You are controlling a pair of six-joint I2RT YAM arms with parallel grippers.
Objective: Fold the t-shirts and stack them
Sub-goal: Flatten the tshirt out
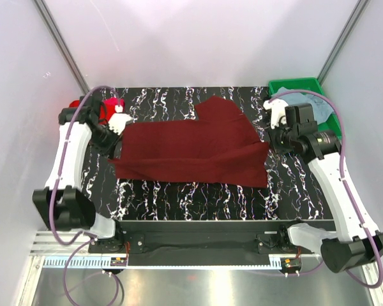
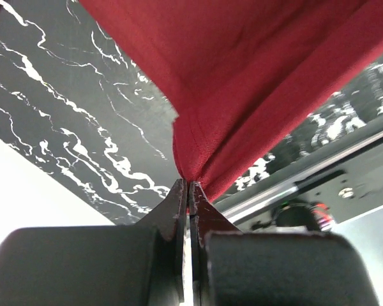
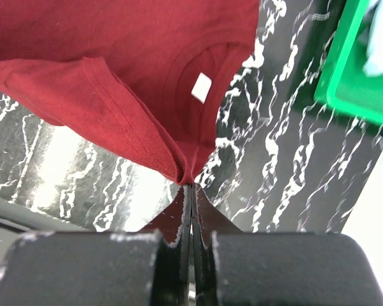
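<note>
- Your left pincer (image 2: 189, 186) and right pincer (image 3: 191, 186) each clench a dark maroon cloth t-shirt (image 1: 191, 150).
- Green plastic tray (image 1: 295, 83) beside right pincer holds grey-blue cloth (image 1: 300, 99).
- Shirt's length spans between pincers.

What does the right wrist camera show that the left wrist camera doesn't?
Only the right wrist: the white neck label and the green tray. Both: the metal rail along the near edge, and the maroon t-shirt pinched in shut jaws, right gripper and left gripper alike, over the marbled table.
</note>
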